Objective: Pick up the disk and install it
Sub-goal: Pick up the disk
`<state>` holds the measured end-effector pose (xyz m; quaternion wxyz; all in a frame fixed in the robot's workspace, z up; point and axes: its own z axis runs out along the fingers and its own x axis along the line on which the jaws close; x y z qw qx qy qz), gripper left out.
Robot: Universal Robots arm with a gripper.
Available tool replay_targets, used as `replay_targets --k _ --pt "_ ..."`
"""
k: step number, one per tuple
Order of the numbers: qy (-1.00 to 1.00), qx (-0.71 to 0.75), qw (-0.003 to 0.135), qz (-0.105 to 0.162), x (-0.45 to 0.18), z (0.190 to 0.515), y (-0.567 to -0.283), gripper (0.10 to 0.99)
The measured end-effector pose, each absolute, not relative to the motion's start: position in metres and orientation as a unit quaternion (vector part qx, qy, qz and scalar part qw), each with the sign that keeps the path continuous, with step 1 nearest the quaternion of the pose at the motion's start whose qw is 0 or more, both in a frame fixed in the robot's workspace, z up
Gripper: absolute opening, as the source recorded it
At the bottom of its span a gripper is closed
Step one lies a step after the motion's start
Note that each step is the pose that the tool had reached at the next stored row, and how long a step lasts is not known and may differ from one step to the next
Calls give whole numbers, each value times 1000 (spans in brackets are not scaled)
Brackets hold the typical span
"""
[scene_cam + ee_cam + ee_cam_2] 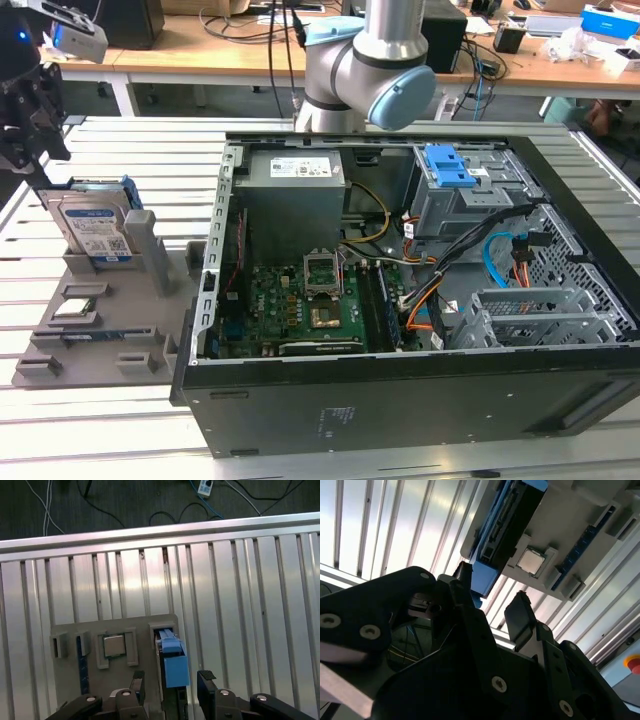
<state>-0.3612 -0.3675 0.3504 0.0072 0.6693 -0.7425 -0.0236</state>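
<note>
First wrist view: wide-open claw (172, 676) poised over the disk (175, 666), upright in its stand (140, 624), thin edge aligned between the fingers (205, 680).

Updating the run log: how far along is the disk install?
Done: nothing seated yet; the disk stands upright in its grey holder, outside the computer case. In hand: the open gripper hovers above the disk, fingers apart, not touching it. Left: the pickup and the install.
</note>
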Motion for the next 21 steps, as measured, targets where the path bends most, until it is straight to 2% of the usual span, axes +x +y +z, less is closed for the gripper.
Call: replay_targets --k 21 --pt "-720 694 9 -23 -360 326 -362 541"
